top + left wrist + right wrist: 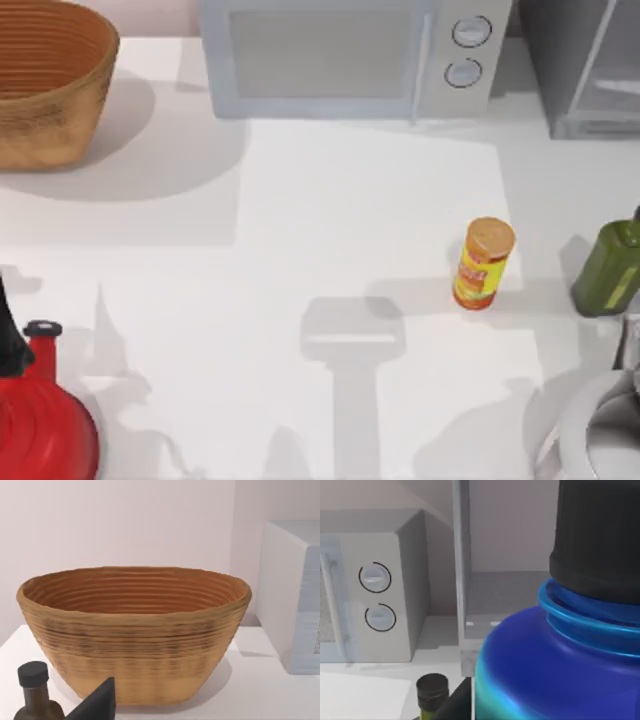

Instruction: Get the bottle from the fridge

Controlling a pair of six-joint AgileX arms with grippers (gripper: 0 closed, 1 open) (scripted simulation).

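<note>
At the table's far right corner, standing: fridge (585, 75), dark grey, just beside the microwave (340, 55). Looming close before the right wrist camera: bottle (555, 665), blue-shouldered and black-capped, showing the fridge behind it and the olive-green bottle (612, 265) lower down nearby. Reaching in at the near right corner: right arm (600, 435), grip state not discernible. Facing the woven basket (135, 630) at the far left: left gripper (97, 704), spread or pressed together not discernible. Standing mid-table towards the right: yellow-and-red canister (483, 264). Sitting at the near left: red kettle (40, 420).
</note>
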